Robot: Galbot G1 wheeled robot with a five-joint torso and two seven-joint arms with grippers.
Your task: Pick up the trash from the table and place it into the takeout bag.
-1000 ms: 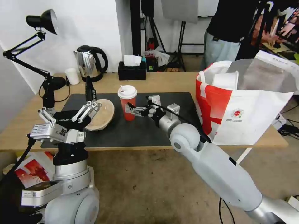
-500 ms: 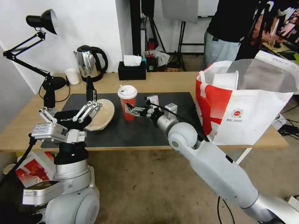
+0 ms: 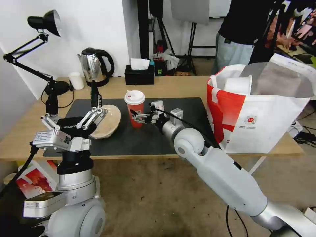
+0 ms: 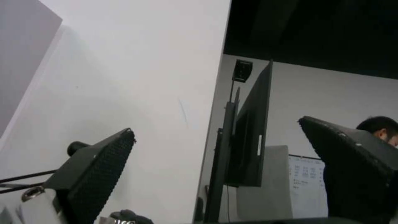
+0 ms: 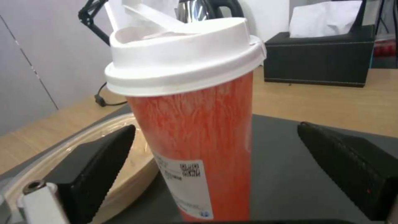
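Note:
The tall red cup [image 3: 134,110] with its white lid stands upright on the dark mat, and it looms close in the right wrist view [image 5: 199,124]. My right gripper [image 3: 136,116] [image 5: 215,127] is open with one finger on each side of the cup; I cannot tell whether they touch it. The shallow beige lid [image 3: 106,121] [image 5: 66,147] lies just left of the cup. At the table's [image 3: 184,85] right end stands the takeout bag [image 3: 263,121], mouth open, with a white bowl [image 3: 238,85] inside. My left gripper [image 3: 70,118] [image 4: 215,124] is parked open at the front left, pointing up.
A black tissue box [image 3: 139,75] [image 5: 319,59], a kettle [image 3: 93,66], a small white cup [image 3: 76,80] and a desk lamp [image 3: 49,89] line the back and left of the table. A person stands behind the bag. The mat [image 3: 187,108] between cup and bag is bare.
My right gripper has slid left along the mat, and its fingers now reach further along both sides of the red cup. Cup, beige lid and left arm have stayed put.

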